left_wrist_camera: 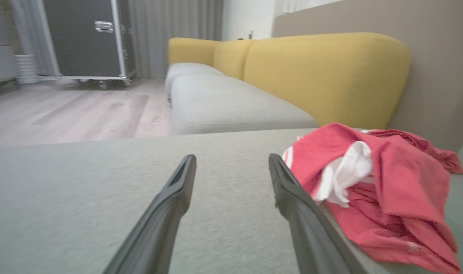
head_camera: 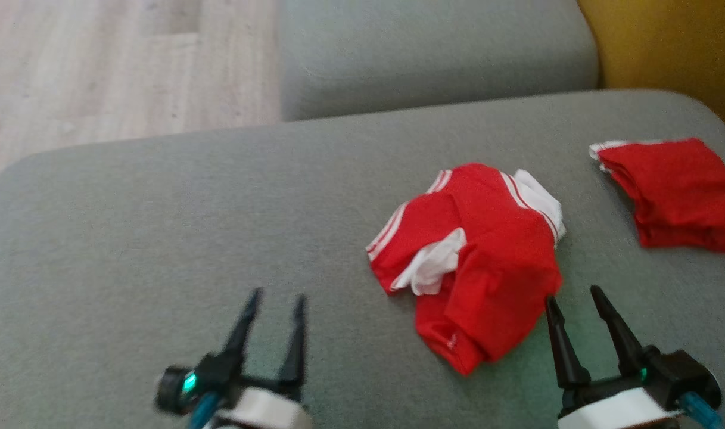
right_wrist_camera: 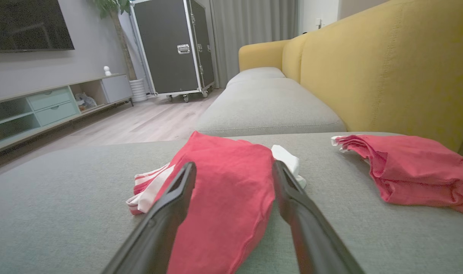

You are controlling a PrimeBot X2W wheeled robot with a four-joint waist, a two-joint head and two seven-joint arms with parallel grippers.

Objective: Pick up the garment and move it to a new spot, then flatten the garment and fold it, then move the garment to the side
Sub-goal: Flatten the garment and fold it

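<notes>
A crumpled red garment with white stripes and white lining [head_camera: 475,262] lies on the grey sofa cushion [head_camera: 159,238], right of centre. My right gripper [head_camera: 573,295] is open at the garment's near right edge, its left fingertip touching the cloth; in the right wrist view the red garment [right_wrist_camera: 231,190] lies between and ahead of the fingers. My left gripper [head_camera: 277,298] is open over bare cushion, well left of the garment; the left wrist view has the garment [left_wrist_camera: 376,182] to the right of the right finger [left_wrist_camera: 292,194].
A second red garment [head_camera: 678,190] lies folded at the cushion's far right. A yellow backrest [right_wrist_camera: 387,68] runs along the right side, and another grey seat [head_camera: 433,53] lies beyond. Wooden floor [head_camera: 100,65] drops off at the far left.
</notes>
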